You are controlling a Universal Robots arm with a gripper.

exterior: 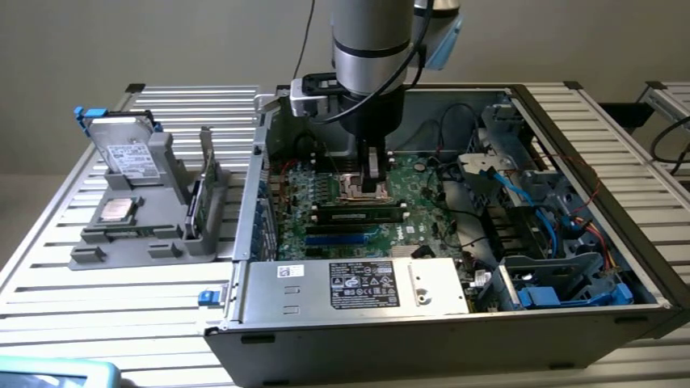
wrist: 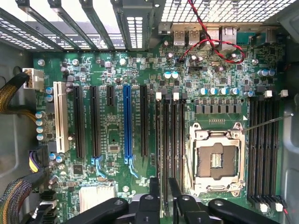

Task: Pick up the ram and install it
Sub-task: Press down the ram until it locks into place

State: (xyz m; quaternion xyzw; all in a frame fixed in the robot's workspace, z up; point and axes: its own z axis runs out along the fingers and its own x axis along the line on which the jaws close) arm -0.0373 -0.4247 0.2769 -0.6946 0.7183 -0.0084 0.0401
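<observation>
The ram (exterior: pixel 361 216) is a thin dark-green stick with a pale label. It stands on edge in a black motherboard slot beside the open CPU socket (wrist: pixel 216 158). In the wrist view the ram (wrist: pixel 164 140) shows edge-on, running up from between my two black fingers. My gripper (exterior: pixel 374 191) reaches straight down into the open computer case. There my gripper (wrist: pixel 164 185) has its fingers above the stick, still closing and not yet against it. The lower edge of the ram is hidden in the slot.
A grey fixture (exterior: pixel 151 242) on the slatted table at the exterior view's left holds a silver drive (exterior: pixel 128 149), a small square chip (exterior: pixel 115 210) and a thin upright board (exterior: pixel 197 202). Inside the case are a labelled metal box (exterior: pixel 356 284), cables and drive cages (exterior: pixel 561 275).
</observation>
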